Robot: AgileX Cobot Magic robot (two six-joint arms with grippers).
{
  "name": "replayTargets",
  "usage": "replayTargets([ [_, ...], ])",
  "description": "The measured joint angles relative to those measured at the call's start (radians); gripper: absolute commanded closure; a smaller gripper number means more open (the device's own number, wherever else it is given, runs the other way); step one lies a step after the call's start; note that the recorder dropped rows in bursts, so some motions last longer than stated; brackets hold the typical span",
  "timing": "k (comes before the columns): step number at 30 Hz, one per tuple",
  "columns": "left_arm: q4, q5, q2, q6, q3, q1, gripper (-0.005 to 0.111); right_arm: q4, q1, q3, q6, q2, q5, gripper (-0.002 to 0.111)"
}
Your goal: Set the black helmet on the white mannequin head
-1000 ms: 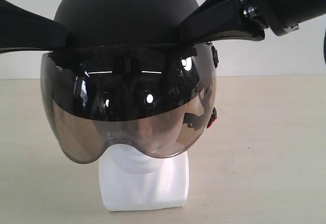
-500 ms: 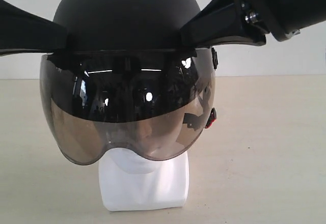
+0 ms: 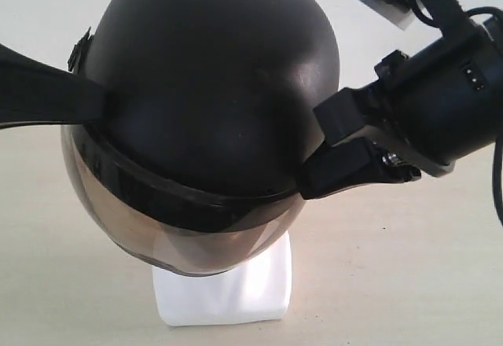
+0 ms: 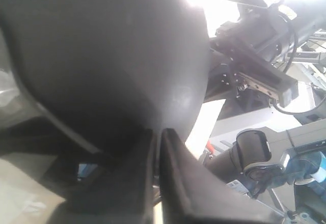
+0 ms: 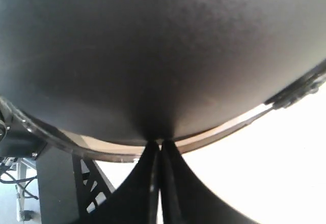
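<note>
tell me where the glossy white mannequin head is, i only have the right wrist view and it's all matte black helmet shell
Observer: The glossy white mannequin head stands under the matte black rounded helmet; only its squarish base shows below the smoky tinted visor.
Operator: is the helmet level
Observer: No, it is tilted forward, visor edge down, crown toward the exterior camera.
Operator: left gripper on it too
Observer: Yes, the left gripper is shut on the rim, opposite the right gripper.
</note>
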State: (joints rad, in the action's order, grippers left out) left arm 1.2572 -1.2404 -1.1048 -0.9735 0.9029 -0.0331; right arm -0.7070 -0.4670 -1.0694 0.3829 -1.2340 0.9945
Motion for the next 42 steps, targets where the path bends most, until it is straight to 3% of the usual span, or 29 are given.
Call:
replayTargets([
  [9,0.021,0.008,0.003,-0.013,-0.002,0.000,0.102,0.066,0.011,0.015,-0.041,0.098,-0.125,0.108],
  [13,0.043,0.015,0.017,-0.026,0.002,0.000,0.102,0.068,0.062,0.013,-0.074,0.154,-0.232,0.108],
  [20,0.047,0.034,0.019,-0.016,0.080,0.002,0.102,0.184,0.195,0.013,-0.208,0.158,-0.256,0.108],
  [26,-0.004,0.165,0.019,0.052,0.195,0.037,0.102,0.207,0.269,0.013,-0.237,0.047,-0.260,0.108],
  [36,-0.214,0.208,-0.092,0.131,0.242,0.047,0.102,-0.094,0.269,0.013,-0.024,-0.233,-0.256,0.108],
  [42,-0.242,0.183,-0.206,0.137,0.244,0.054,0.102,-0.267,0.281,0.013,0.083,-0.293,-0.201,0.108],
])
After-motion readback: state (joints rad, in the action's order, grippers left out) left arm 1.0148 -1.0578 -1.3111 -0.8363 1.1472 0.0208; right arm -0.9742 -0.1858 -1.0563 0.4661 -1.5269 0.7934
